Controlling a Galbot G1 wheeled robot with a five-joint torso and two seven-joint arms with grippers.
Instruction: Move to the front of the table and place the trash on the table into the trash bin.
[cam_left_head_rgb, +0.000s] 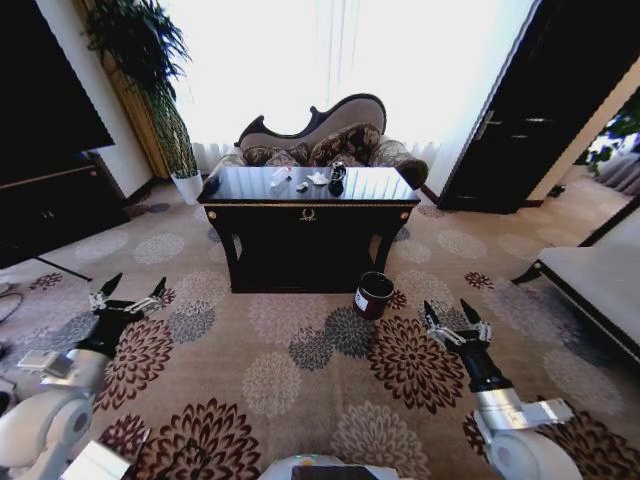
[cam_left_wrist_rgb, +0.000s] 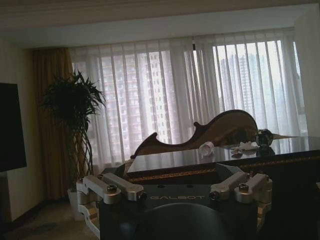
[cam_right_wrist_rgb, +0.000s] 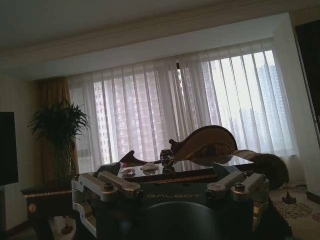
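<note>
Trash (cam_left_head_rgb: 308, 180) lies near the middle of the glossy black surface (cam_left_head_rgb: 380, 187) ahead, trash bin (cam_left_head_rgb: 372, 295) on the carpet by its front right leg, well apart from left gripper (cam_left_head_rgb: 127, 297) and right gripper (cam_left_head_rgb: 455, 320), both raised above table height, jaws spread.

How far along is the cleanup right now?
Barely started. The glossy black gold-trimmed table is ahead across the carpet; approach unfinished. Clear plastic bottle and white paper wads lie on it. Left gripper and right gripper are open, empty. Dark bin waits.
</note>
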